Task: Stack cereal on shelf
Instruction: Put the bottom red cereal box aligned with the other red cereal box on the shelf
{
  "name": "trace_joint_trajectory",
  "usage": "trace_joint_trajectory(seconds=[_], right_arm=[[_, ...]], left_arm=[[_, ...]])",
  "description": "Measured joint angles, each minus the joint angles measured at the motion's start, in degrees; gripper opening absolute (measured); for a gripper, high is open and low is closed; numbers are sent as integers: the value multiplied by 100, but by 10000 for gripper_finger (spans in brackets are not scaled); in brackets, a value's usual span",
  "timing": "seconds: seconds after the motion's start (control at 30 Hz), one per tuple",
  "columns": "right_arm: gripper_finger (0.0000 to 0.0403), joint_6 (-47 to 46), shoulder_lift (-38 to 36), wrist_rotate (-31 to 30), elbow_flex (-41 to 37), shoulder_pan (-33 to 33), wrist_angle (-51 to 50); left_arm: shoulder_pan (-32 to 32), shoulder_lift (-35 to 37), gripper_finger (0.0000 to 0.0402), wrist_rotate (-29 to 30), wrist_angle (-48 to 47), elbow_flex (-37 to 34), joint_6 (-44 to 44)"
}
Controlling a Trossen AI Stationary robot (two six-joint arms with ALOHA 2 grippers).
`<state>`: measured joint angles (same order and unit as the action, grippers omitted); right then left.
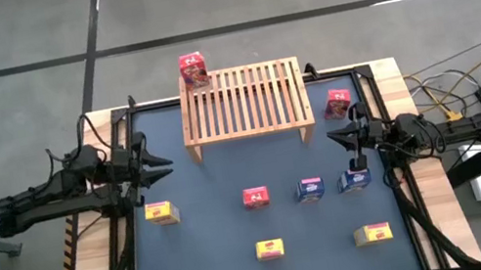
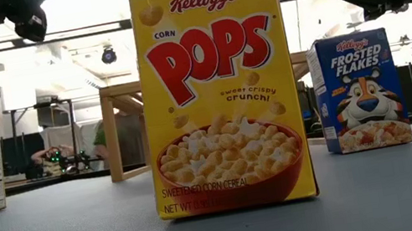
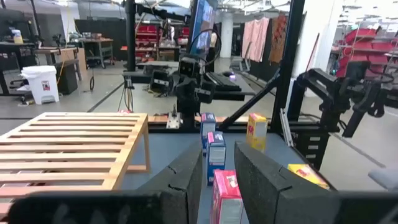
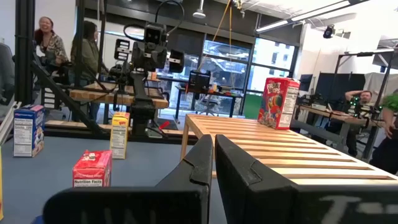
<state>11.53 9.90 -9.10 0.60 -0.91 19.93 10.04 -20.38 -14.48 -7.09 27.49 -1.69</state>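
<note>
Left gripper (image 1: 164, 161) slightly spread, empty; right gripper (image 1: 332, 137) pressed together; red cereal box (image 1: 193, 70) on shelf (image 1: 242, 101)

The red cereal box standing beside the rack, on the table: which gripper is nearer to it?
The right gripper is nearer, just in front of that red cereal box. The left gripper waits across the table, past the rack.

Even, diffuse light is falling from overhead across the counter (image 1: 238, 235), leaving only faint, short shadows beside the boxes in the high view. In the low view, bright ceiling fixtures and windows are washing out the background, while the yellow cereal box (image 2: 218, 88) up front is standing sharp and the room behind it is going soft. In both wrist views, the dark fingers close to the lens are blurring, and window glare is bleaching the far background.
</note>
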Motion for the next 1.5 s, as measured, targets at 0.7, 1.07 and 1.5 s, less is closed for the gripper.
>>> trace_joint_trajectory(seconds=[0.7, 1.07, 1.5], right_arm=[[9, -1153, -6, 1537, 0, 2, 124], [9, -1154, 1, 2056, 0, 2, 130], [9, -683, 3, -147, 0, 2, 0]], left_arm=[[0, 0, 76, 4, -174, 0, -18], [0, -4, 76, 20, -201, 0, -31], [1, 13, 76, 59, -130, 0, -52]])
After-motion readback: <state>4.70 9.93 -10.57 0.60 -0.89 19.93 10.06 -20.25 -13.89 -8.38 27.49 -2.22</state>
